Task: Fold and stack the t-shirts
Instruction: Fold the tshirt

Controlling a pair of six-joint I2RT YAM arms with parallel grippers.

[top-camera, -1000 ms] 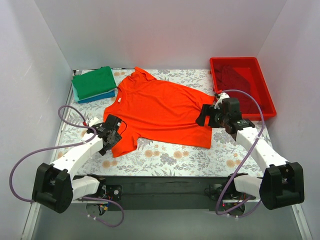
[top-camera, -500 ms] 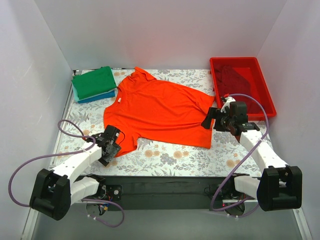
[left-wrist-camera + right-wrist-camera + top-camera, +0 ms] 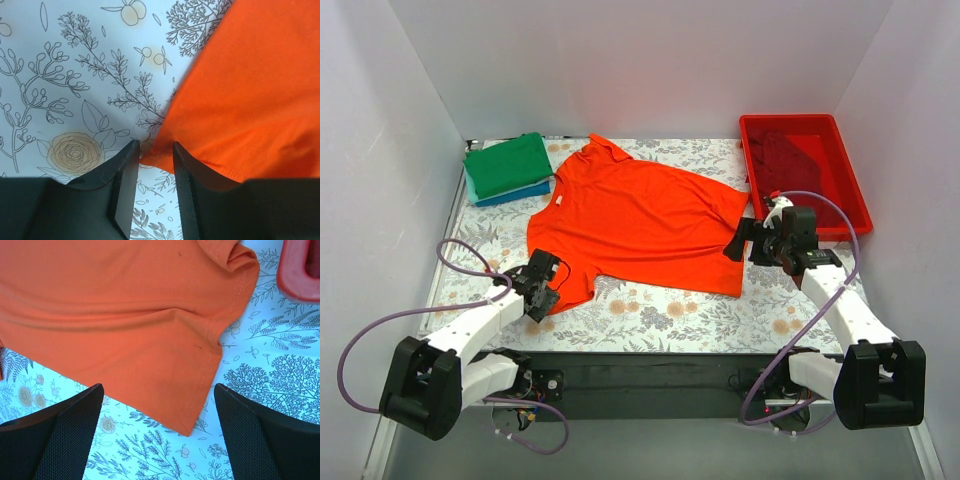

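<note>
The bright orange-red t-shirt (image 3: pixel 640 215) lies spread flat on the flowered table. My left gripper (image 3: pixel 542 288) is at its near-left sleeve corner. In the left wrist view the fingers (image 3: pixel 125 175) stand a narrow gap apart, with the shirt's (image 3: pixel 250 90) corner tip just between the tips of the gripper (image 3: pixel 154 150). My right gripper (image 3: pixel 740 243) is wide open over the shirt's right hem edge, farther back than the near-right corner (image 3: pixel 190 425). The folded green t-shirt (image 3: pixel 508 165) lies on the blue one (image 3: pixel 515 194) at the back left. The dark red t-shirt (image 3: pixel 790 150) lies in the bin.
The red plastic bin (image 3: pixel 855 205) stands at the back right, and its rim (image 3: pixel 300 270) is close to my right gripper. White walls enclose the table on the left, back and right. Bare flowered table (image 3: pixel 660 310) runs along the near edge.
My left gripper has drawn back toward the near edge, to the sleeve corner. My right wrist has shifted slightly right. The shirt has not moved.
</note>
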